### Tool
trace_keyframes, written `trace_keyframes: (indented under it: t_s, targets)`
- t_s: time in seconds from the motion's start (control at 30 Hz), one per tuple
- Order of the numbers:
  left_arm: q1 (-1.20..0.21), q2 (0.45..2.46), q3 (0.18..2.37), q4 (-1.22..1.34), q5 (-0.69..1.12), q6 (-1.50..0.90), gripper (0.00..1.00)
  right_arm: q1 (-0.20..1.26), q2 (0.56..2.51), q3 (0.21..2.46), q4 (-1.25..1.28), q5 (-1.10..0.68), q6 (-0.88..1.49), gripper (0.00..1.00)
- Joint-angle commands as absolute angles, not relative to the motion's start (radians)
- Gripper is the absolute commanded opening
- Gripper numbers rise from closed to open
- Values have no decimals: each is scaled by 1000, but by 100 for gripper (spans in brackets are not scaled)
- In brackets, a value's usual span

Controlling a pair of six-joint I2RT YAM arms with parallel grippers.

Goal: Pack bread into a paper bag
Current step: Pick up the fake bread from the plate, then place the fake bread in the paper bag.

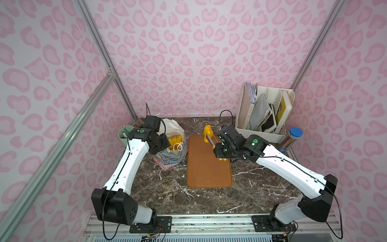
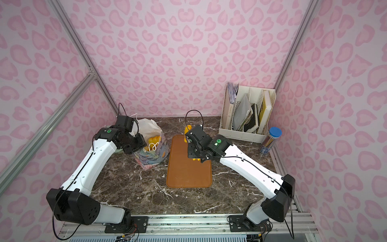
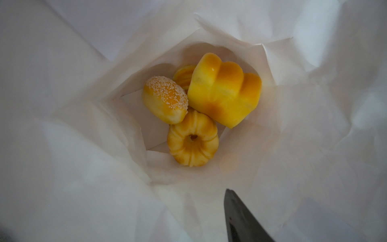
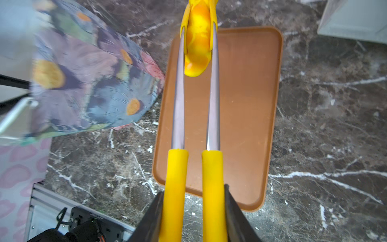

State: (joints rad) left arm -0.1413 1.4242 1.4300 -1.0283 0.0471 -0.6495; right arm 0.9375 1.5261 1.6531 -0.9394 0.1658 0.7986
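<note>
Final transfer into the pastel floral paper bag [image 1: 169,160], left of centre in both top views.
The brown rectangular tray [image 1: 209,171] at centre is bare. Four glossy yellow toy breads [image 3: 225,94] lie in the bag. The right gripper [image 4: 193,201] clamps yellow-handled steel tongs [image 4: 212,167], pinched nearly closed on a golden croissant [image 4: 198,42] over the tray's upper end. Hold the squeeze; clear the left gripper [image 1: 162,144] (partly open) and white cord handle [image 1: 179,146] at the mouth.

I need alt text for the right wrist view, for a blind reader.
The right gripper grips yellow-handled tongs, which pinch a golden toy pastry near one end of the brown tray. The floral paper bag stands beside the tray on the dark marble table.
</note>
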Motion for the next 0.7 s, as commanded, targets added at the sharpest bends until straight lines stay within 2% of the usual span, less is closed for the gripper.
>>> trace_keyframes:
  t_s: [0.0,0.33,0.67]
  targets:
    - [-140,1416,1427,-1029,53,-650,58,962,1576,1790,-960,181,744,29]
    - [-140,1408,1427,-1027,48,-653,58,1044,1847,2306,-1089,184,638,29]
    - [-141,1410,1432,-1028,49,-653,58,1116,1824,2264,-1065,187,657,29]
